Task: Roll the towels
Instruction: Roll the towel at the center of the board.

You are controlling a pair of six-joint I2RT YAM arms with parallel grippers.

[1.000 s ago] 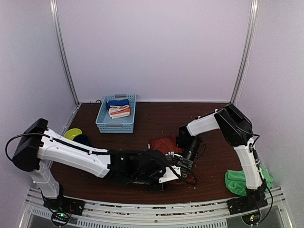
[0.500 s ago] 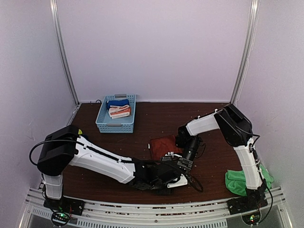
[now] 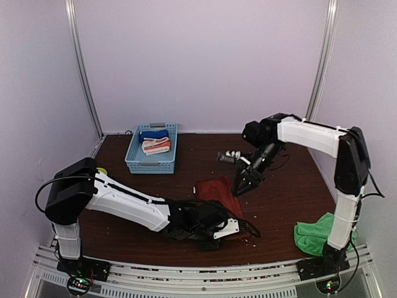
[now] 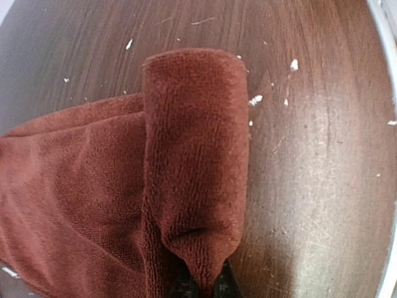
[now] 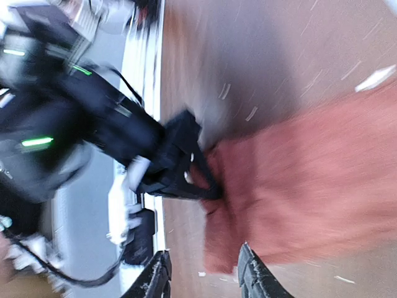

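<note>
The left arm point(image 3: 124, 202) lies low and stretched along the near side of the dark wooden table point(image 3: 205, 149), from its base at the left to the centre. The right arm point(image 3: 310, 133) stands tall at the right, bends at the elbow and reaches left and downward. The rust towel point(image 3: 217, 189) lies mid-table between them. The left gripper point(image 3: 219, 236) is pinched tight on a rolled fold at its near edge, while the right gripper point(image 3: 243, 184) hovers over its far right edge, fingers apart and holding nothing. The green towel point(image 3: 313, 234) sits crumpled by the right base, well apart. Far left, a blue basket point(image 3: 133, 162) holds a blue cloth point(image 3: 153, 134) and a striped cloth point(image 3: 156, 146).
</note>
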